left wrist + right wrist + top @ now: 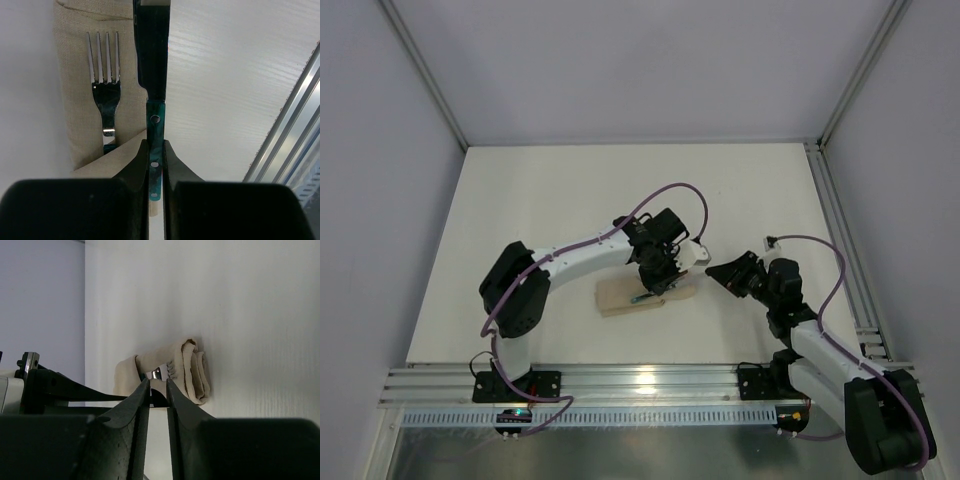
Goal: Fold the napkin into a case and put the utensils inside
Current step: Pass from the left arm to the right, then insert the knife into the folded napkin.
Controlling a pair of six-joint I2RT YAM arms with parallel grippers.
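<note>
I hold the knife [152, 65] with the left gripper [155, 147] clamped on its handle, parallel to the fork [106, 85], presumably to slide it into the case [75, 100]; right gripper [157, 385] slightly ajar, empty.

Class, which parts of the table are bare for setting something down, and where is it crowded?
Bare: the far half of the table, back edge to arms. Crowded: the near middle, where left fingers hold the knife at the case, right fingers close by.

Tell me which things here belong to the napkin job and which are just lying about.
Job: napkin case; fork, handle under its fold; knife, in the left gripper.
Lying about: nothing loose; only the table and its near rail.
</note>
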